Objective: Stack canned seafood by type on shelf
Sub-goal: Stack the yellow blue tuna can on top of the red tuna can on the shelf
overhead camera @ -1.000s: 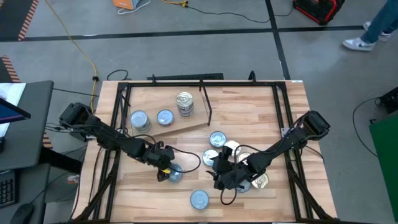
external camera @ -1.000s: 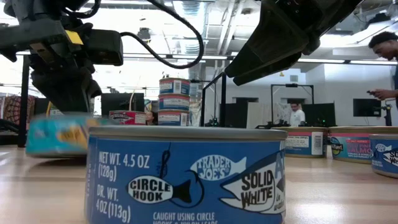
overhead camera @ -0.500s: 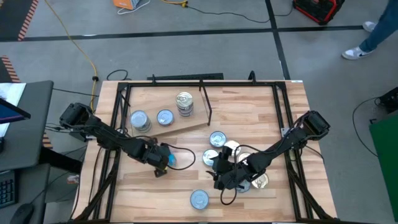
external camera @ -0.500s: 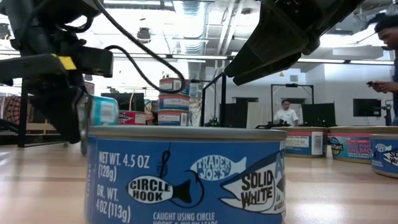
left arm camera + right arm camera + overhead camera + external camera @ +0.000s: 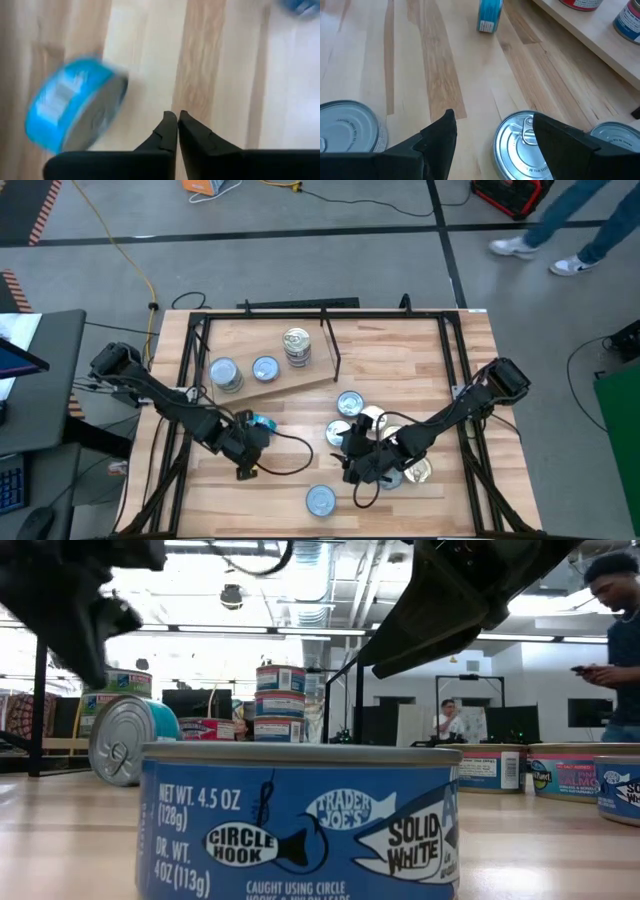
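A blue-labelled tin [image 5: 262, 422] stands on its edge on the tabletop, its silver lid [image 5: 122, 743] facing the near side; it also shows as the tin [image 5: 75, 102] and the tin [image 5: 490, 15] in the wrist views. My left gripper [image 5: 177, 122] is shut, raised near the tin and apart from it. My right gripper [image 5: 495, 135] hangs open over a cluster of tins [image 5: 372, 418], its fingers on either side of a silver-lidded tin [image 5: 520, 145]. The shelf [image 5: 300, 380] carries one single tin [image 5: 222, 373] and two stacks [image 5: 297, 345].
A lone blue tin [image 5: 320, 500] lies near the table's front edge and fills the low view's foreground [image 5: 300, 825]. A black rod [image 5: 330, 345] stands at the shelf's edge. A black frame [image 5: 190, 380] runs around the table. People [image 5: 610, 640] are in the room behind.
My left gripper has risen and drawn back toward the table's left near side. The blue tin, which lay flat by its fingers a second ago, has been tipped up and now stands on its edge, free of the gripper.
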Robot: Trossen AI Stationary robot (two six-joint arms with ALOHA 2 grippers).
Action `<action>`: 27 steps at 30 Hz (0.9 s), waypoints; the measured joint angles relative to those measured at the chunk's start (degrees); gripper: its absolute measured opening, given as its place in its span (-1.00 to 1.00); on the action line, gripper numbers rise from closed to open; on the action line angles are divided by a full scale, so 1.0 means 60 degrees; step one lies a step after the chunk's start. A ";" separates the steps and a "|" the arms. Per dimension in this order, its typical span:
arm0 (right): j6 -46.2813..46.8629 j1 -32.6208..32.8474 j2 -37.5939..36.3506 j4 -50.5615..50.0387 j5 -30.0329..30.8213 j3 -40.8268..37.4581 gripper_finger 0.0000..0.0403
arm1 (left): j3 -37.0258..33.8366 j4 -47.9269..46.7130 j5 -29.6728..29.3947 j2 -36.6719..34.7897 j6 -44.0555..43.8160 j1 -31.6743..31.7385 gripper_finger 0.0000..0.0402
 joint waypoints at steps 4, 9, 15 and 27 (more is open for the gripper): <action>0.0004 -0.0003 0.0011 -0.0002 0.0000 0.0000 0.45 | 0.0384 -0.0022 -0.0864 0.0000 0.0826 -0.0039 -0.80; 0.0000 0.0102 0.0011 -0.0037 -0.0004 0.0000 0.45 | 0.0671 0.0013 -0.1759 0.0000 0.2077 0.0308 -0.49; 0.0004 0.0095 0.0015 -0.0151 -0.0007 0.0000 0.45 | 0.0725 0.0045 -0.1293 0.0124 0.3306 0.1399 -0.03; 0.0186 0.0105 0.0022 -0.0399 -0.0015 -0.0062 0.45 | 0.0725 -0.1232 0.1436 0.0854 0.6564 0.3018 0.34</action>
